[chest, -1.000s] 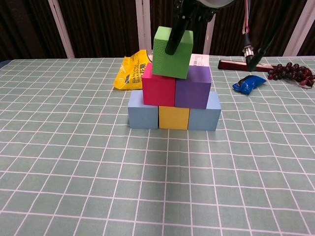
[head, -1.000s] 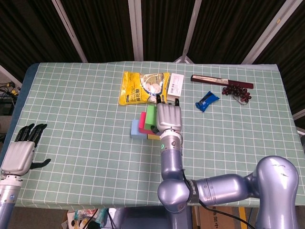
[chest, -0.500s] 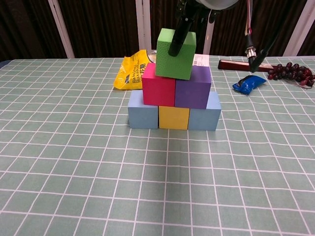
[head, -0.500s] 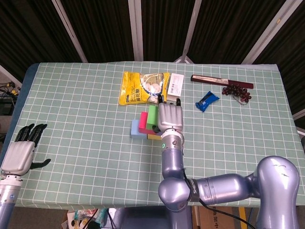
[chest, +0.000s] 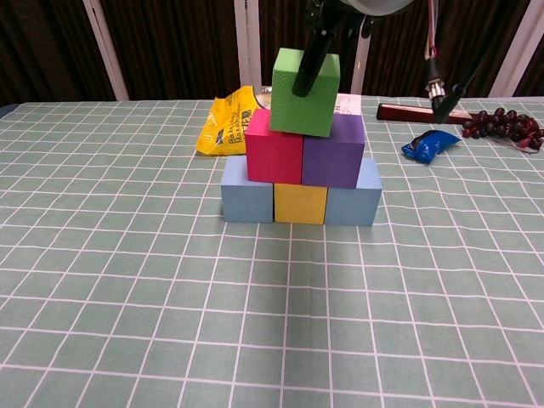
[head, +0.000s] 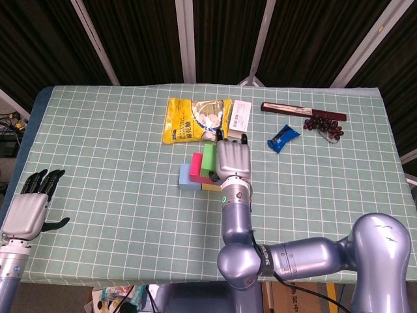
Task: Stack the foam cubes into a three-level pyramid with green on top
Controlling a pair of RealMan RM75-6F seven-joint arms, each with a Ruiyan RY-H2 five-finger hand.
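Observation:
The green cube point(chest: 304, 92) sits slightly tilted on top of the pink cube point(chest: 274, 157) and the purple cube point(chest: 333, 151). My right hand point(head: 232, 160) holds it from above, with a dark finger point(chest: 308, 61) lying across its front face. Below stand a blue cube point(chest: 246, 201), a yellow cube point(chest: 300, 204) and another blue cube point(chest: 352, 204) in a row. In the head view the green cube point(head: 209, 158) shows just left of the hand, which hides much of the stack. My left hand point(head: 29, 208) rests open at the table's front left, holding nothing.
Behind the stack lie a yellow snack bag point(head: 195, 119) and a white card point(head: 240, 116). To the right are a blue packet point(chest: 430, 144), a long dark box point(head: 303, 111) and a bunch of grapes point(chest: 501, 126).
My right hand has carried the green cube a little to the right, more centred over the pink and purple cubes. The left hand has not moved.

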